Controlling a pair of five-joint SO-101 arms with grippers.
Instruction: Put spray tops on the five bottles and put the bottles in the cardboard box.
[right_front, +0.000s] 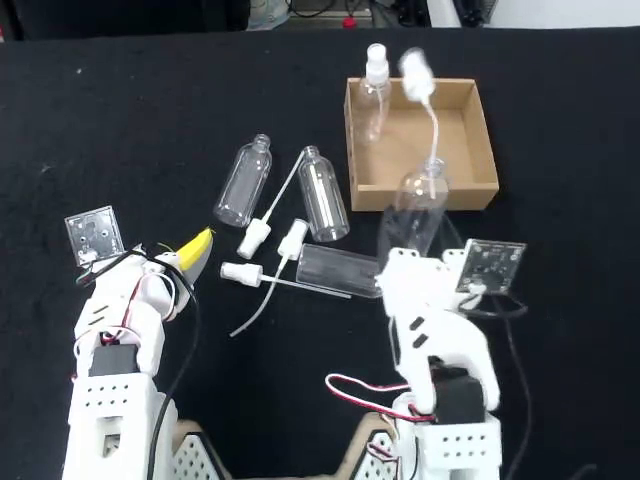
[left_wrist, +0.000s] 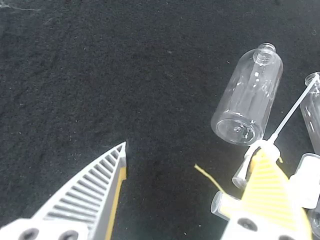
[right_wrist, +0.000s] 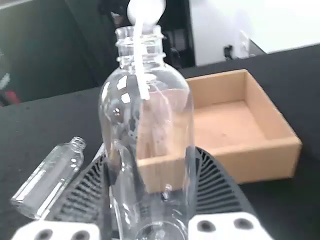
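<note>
**Bottle Steadied for Capping**

A clear plastic bottle (right_wrist: 147, 130) is pinched upright in the right gripper (right_wrist: 155, 200), near the brown cardboard box (right_wrist: 260, 150) — likely so the white spray top (right_wrist: 145, 10), tube inside, can be seated. The left gripper (left_wrist: 192, 150) is held spread.

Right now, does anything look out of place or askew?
Yes. The spray top on the bottle in the right tool isn't seated: its head stands above the neck with only its tube inside.
</note>
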